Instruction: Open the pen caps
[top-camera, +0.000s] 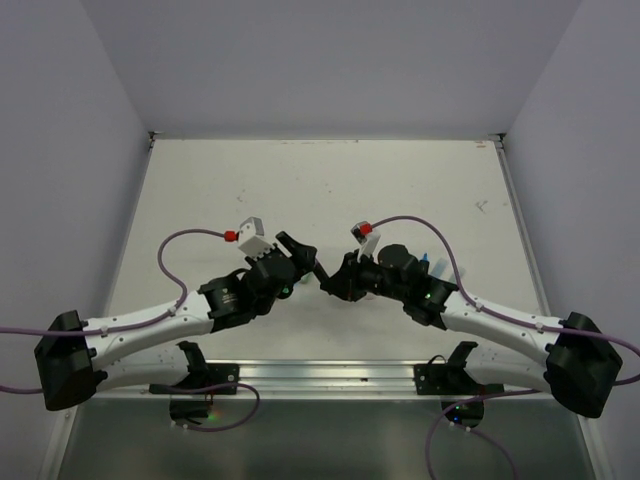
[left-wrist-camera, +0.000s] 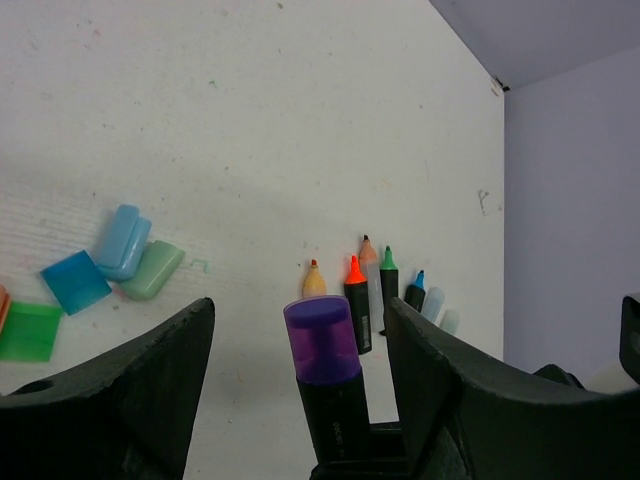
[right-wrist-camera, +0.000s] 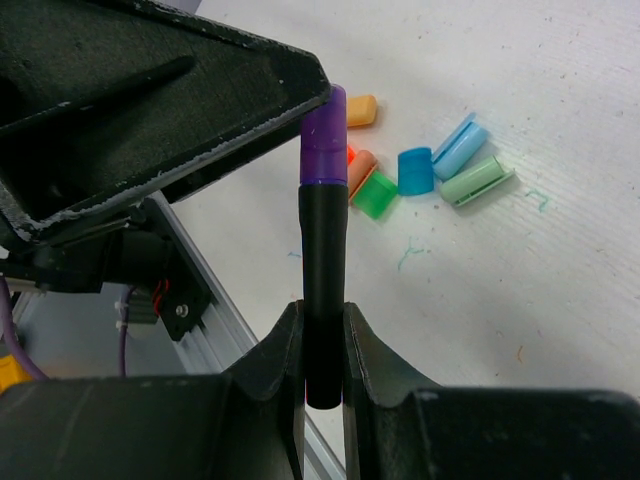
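My right gripper (right-wrist-camera: 322, 310) is shut on the lower end of a black marker (right-wrist-camera: 322, 240), which still wears a purple cap (right-wrist-camera: 324, 135). In the left wrist view that purple cap (left-wrist-camera: 322, 340) stands between the fingers of my left gripper (left-wrist-camera: 300, 320), which is open with a gap on each side. In the top view the left gripper (top-camera: 305, 262) and right gripper (top-camera: 335, 280) meet above the table's near middle. Loose pen caps lie on the table: orange (right-wrist-camera: 361, 110), green (right-wrist-camera: 374, 194), blue (right-wrist-camera: 415, 171), light blue (right-wrist-camera: 460, 148), mint (right-wrist-camera: 475, 180).
Several uncapped markers (left-wrist-camera: 357, 300) lie side by side on the white table (left-wrist-camera: 250, 120), beyond the left gripper. The aluminium rail (right-wrist-camera: 215, 345) at the table's near edge runs between the arms' bases. Grey walls close the table in on three sides.
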